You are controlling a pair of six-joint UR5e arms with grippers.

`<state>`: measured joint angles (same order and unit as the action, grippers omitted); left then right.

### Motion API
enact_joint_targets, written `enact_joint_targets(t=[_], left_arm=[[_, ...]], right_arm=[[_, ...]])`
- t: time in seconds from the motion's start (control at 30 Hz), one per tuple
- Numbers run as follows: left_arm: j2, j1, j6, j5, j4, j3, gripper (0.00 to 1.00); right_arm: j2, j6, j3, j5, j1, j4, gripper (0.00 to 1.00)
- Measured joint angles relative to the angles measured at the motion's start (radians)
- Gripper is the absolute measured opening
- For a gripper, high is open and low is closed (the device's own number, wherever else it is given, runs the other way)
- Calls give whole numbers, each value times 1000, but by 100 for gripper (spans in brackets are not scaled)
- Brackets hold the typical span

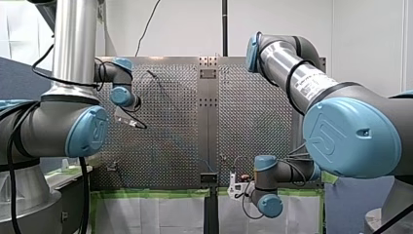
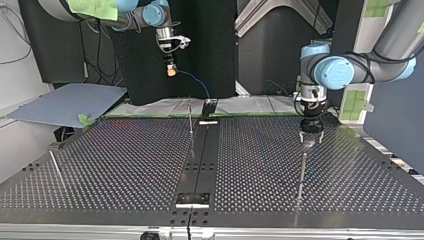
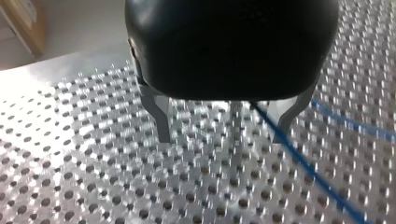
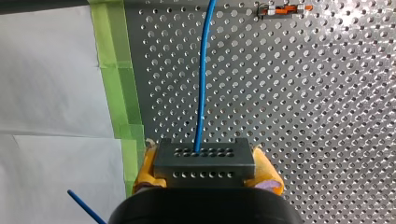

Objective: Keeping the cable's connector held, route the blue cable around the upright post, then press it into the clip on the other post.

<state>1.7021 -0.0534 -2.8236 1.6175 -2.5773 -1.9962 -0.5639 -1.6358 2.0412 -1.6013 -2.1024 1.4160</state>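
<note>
My right gripper (image 4: pixel 204 162) is shut, its yellow pads (image 4: pixel 148 164) clamping the grey connector block (image 4: pixel 204 156). The blue cable (image 4: pixel 201 84) runs out of the block and away over the perforated plate. In the top view my right gripper (image 2: pixel 171 69) hangs high at the left, and the cable (image 2: pixel 196 84) sags from it toward a black fixture (image 2: pixel 209 107). My left gripper (image 3: pixel 224 133) is open, its metal fingers (image 3: pixel 161 122) either side of a thin upright post (image 3: pixel 236 122). The cable (image 3: pixel 299 163) passes just beside that post (image 2: pixel 303 167). It hovers over the post's top, seen at the right.
Two more thin posts stand on the plate, one in the middle (image 2: pixel 190 119) and one at the left (image 2: pixel 55 167). A small orange-and-metal part (image 4: pixel 280 8) sits ahead of my right gripper. Green tape (image 4: pixel 114 70) edges the plate. A black centre rail (image 2: pixel 200 160) runs across it.
</note>
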Motion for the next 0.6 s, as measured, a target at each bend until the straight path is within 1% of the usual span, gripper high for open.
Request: enact_joint_targets(t=[0.1, 0.43, 0.6], left_arm=[[-20, 2, -31, -6, 1, -17, 99], [-56, 5, -124, -21, 2, -57, 99], [-95, 6, -172, -24, -4, -73, 99]], right_arm=[[0, 0, 0, 0, 0, 0, 0], [0, 0, 0, 0, 0, -1, 0], [0, 0, 0, 0, 0, -1, 0]])
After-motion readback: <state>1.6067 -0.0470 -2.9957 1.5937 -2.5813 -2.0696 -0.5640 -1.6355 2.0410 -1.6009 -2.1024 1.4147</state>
